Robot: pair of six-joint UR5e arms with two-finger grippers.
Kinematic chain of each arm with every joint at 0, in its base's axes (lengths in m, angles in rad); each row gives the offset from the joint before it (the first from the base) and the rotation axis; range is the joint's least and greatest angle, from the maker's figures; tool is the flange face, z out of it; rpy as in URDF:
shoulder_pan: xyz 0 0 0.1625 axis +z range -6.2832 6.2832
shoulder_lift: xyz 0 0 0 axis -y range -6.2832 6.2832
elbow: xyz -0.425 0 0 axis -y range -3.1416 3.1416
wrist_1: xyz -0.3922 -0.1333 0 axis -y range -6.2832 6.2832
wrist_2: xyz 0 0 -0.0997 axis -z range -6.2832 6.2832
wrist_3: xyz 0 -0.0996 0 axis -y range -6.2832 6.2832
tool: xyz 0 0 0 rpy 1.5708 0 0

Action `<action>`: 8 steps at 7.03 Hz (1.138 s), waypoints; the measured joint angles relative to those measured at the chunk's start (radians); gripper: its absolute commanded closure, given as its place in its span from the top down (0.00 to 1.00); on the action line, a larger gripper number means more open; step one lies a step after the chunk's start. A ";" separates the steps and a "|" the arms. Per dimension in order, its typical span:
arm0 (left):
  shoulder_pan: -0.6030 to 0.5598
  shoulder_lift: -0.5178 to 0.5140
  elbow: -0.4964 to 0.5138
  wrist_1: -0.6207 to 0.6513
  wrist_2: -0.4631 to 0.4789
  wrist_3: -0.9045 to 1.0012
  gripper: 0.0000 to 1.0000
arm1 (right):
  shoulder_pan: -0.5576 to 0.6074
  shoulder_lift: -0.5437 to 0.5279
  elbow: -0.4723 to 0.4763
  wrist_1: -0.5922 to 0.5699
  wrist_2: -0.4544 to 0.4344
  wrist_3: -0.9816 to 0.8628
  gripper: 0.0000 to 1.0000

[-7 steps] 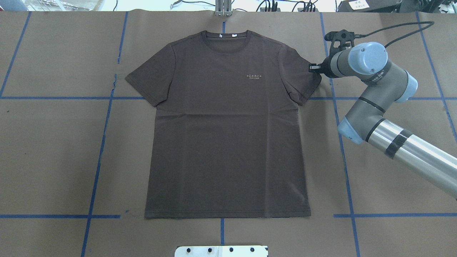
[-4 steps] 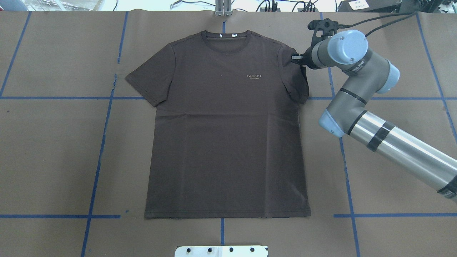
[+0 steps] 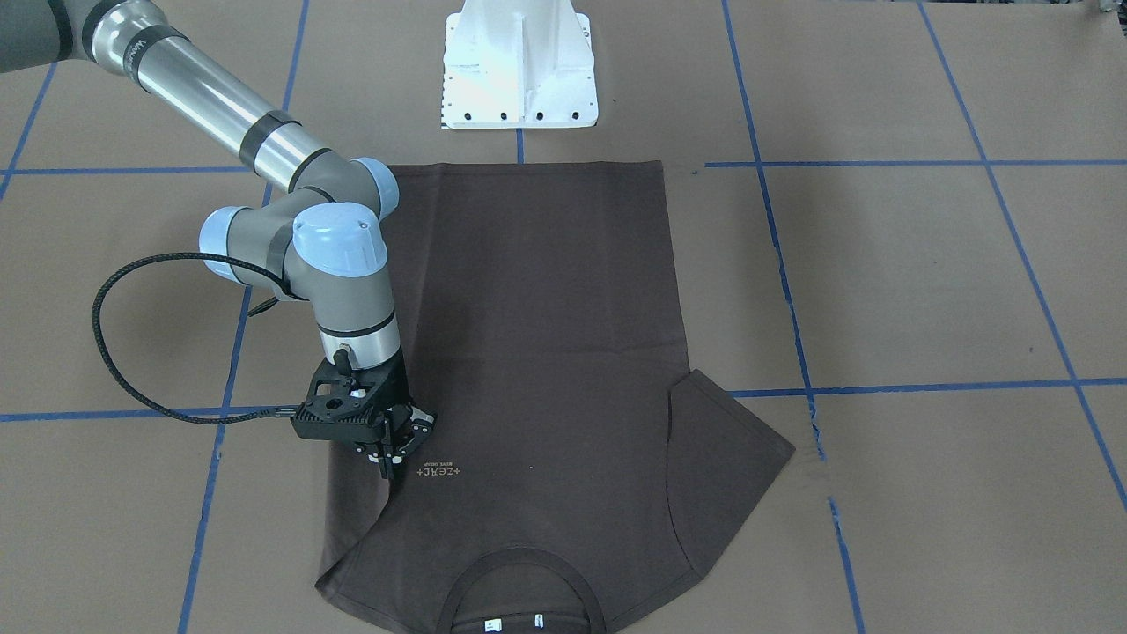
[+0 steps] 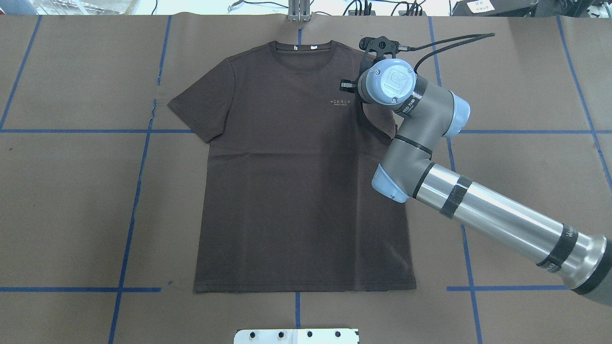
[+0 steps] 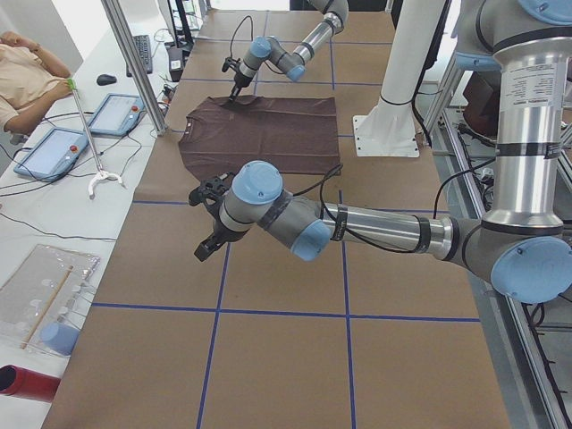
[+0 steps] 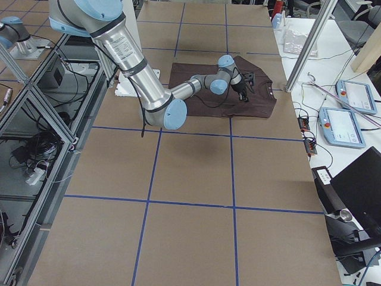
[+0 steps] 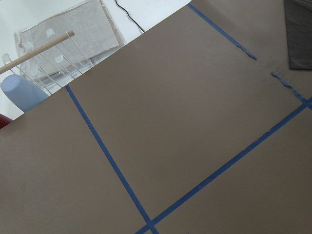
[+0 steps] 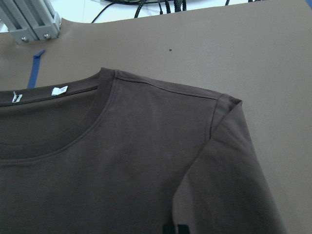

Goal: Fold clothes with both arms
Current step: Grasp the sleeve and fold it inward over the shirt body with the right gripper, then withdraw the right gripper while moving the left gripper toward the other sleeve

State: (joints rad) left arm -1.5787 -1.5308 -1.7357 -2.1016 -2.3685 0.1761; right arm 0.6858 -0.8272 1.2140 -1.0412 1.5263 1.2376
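Note:
The dark brown T-shirt (image 4: pixel 296 191) lies flat, front up, collar (image 4: pixel 301 52) at the far edge. My right gripper (image 4: pixel 345 86) is shut on the shirt's right sleeve and holds it lifted over the chest, just beside the pale lettering (image 4: pixel 341 102). In the front-facing view the sleeve fabric hangs from that gripper (image 3: pixel 392 458) down to the shoulder (image 3: pixel 330 577). The other sleeve (image 4: pixel 196 112) lies spread out. My left gripper (image 5: pixel 207 248) hovers over bare paper off to the shirt's side and shows only in the left exterior view, wide open and empty.
Brown paper with blue tape lines (image 4: pixel 138 191) covers the table. The white pedestal base (image 3: pixel 519 70) stands by the shirt's hem. An aluminium post (image 4: pixel 299 12) rises beyond the collar. Tablets (image 5: pixel 116 112) and a seated person (image 5: pixel 27 71) are past the far edge.
My right gripper has swung left from outside the sleeve's edge to over the chest, carrying the sleeve inward with it. The rest of the shirt has stayed in place.

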 measured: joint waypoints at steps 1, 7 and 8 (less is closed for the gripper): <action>0.000 0.000 -0.001 0.000 0.000 -0.001 1.00 | -0.006 0.001 -0.001 0.000 -0.006 -0.004 1.00; 0.061 -0.027 -0.003 -0.095 -0.001 -0.123 1.00 | 0.247 -0.062 0.255 -0.328 0.395 -0.405 1.00; 0.116 -0.051 -0.002 -0.108 0.002 -0.241 1.00 | 0.332 -0.140 0.335 -0.355 0.491 -0.521 1.00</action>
State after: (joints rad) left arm -1.4624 -1.5815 -1.7375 -2.2099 -2.3664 -0.0647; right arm 1.0182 -0.9673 1.5487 -1.3963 2.0176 0.7162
